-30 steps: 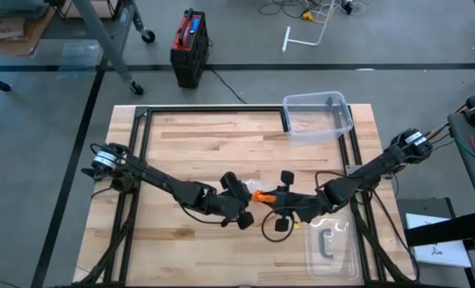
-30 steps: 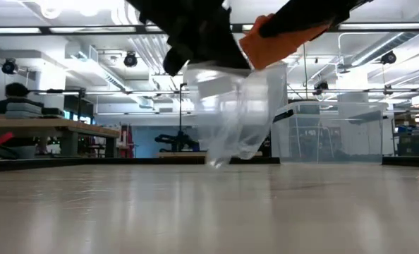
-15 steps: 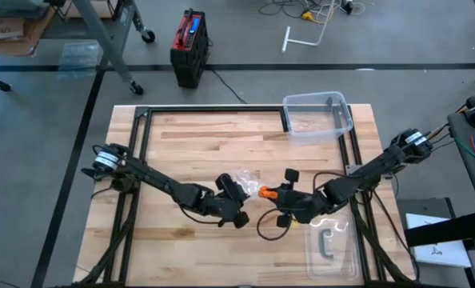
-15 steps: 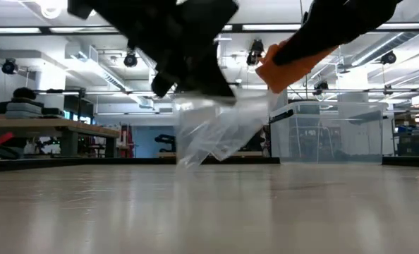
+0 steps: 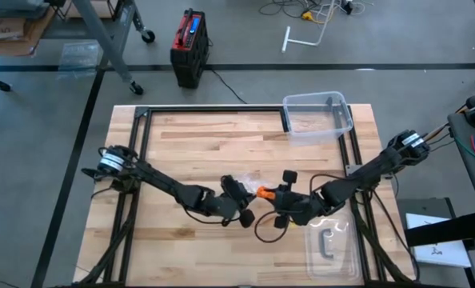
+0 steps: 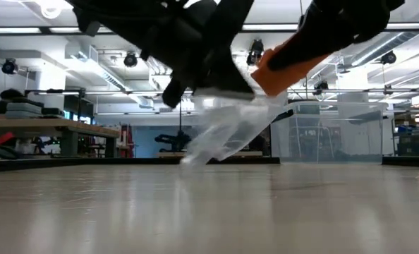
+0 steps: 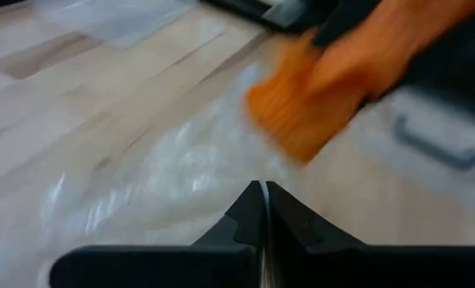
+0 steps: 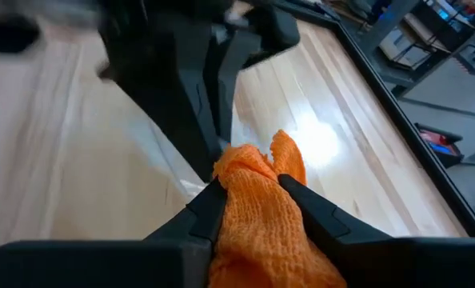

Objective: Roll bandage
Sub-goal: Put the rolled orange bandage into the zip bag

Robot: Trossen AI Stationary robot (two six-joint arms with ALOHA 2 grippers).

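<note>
Your bandage [image 8: 257, 212] sits bunched above the desk [image 5: 205, 140] near its front middle, its free end pointing toward the left hand [image 7: 263, 210]. The right hand [image 8: 252, 192] clamps it; the left hand is pinched on the clear plastic wrapper [image 6: 227, 127].

A grey concrete floor [image 5: 45, 120] surrounds the table, with a red-and-black case [image 5: 189, 46] at twelve o'clock; ceiling strip lights [image 6: 26, 30] glow above a workbench [image 6: 47, 130].
</note>
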